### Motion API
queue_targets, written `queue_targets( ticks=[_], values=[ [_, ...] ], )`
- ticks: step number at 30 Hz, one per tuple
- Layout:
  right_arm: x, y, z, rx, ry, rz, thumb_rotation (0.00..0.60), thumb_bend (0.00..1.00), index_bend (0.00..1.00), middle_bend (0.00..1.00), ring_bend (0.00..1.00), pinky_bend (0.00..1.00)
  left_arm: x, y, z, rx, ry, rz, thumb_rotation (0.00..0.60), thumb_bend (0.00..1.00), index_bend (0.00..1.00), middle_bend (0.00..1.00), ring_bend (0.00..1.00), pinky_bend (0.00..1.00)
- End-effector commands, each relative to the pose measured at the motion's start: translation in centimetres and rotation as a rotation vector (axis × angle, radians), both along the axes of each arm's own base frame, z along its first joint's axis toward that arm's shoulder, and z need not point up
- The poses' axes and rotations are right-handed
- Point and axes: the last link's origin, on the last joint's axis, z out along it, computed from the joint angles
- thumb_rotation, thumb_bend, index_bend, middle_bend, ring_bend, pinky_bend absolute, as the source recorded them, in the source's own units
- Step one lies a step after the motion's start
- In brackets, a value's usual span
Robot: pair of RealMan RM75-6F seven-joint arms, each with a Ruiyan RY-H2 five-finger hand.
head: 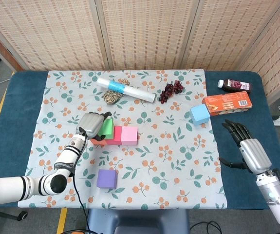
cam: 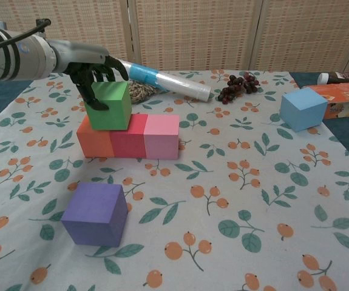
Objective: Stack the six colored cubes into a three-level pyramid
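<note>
Gripping the green cube [cam: 108,106], the left hand [cam: 92,70] held it on top of the bottom row, over the seam between the orange cube [cam: 95,140] and red cube [cam: 129,136]; the pink cube [cam: 161,136] closed that row on the right. Purple cube [cam: 95,213]: alone on the floral tablecloth [cam: 253,182], nearer the camera. Light blue cube [cam: 299,109]: far right, just beside an orange carton [head: 227,104]. Right hand [head: 247,148]: empty, fingers spread, over the blue table edge. Also present: plastic-wrapped roll [head: 126,89], grapes [head: 171,91], dark bottle [head: 234,85].
</note>
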Motion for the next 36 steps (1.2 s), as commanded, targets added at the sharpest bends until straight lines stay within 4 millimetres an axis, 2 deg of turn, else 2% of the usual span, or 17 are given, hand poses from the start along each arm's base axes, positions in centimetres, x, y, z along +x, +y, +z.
queue_targets(
  ticks=[1, 24, 31, 36],
  values=[
    [0.05, 0.03, -0.06, 0.001, 0.0, 0.0, 0.6, 0.05, 0.0, 0.0, 0.0, 0.0, -0.2, -0.02, -0.09, -0.005, 0.01, -0.005, 0.6, 0.34, 0.15, 0.3, 0.3, 0.26],
    [0.38, 0.26, -0.09, -0.004, 0.002, -0.005, 0.6, 0.05, 0.0, 0.0, 0.0, 0.0, -0.65, 0.02, -0.56, -0.029, -0.004, -0.002, 0.6, 0.34, 0.13, 0.29, 0.3, 0.24],
    [0.33, 0.28, -0.08, -0.001, 0.002, -0.007, 0.6, 0.05, 0.0, 0.0, 0.0, 0.0, -0.77, 0.01, -0.67, -0.024, 0.003, 0.0, 0.6, 0.35, 0.03, 0.21, 0.27, 0.24],
    [0.33, 0.23, -0.11, 0.002, -0.001, -0.005, 0.6, 0.05, 0.0, 0.0, 0.0, 0.0, -0.69, -0.06, -0.53, -0.019, 0.007, -0.006, 0.6, 0.35, 0.0, 0.17, 0.26, 0.25]
  ],
)
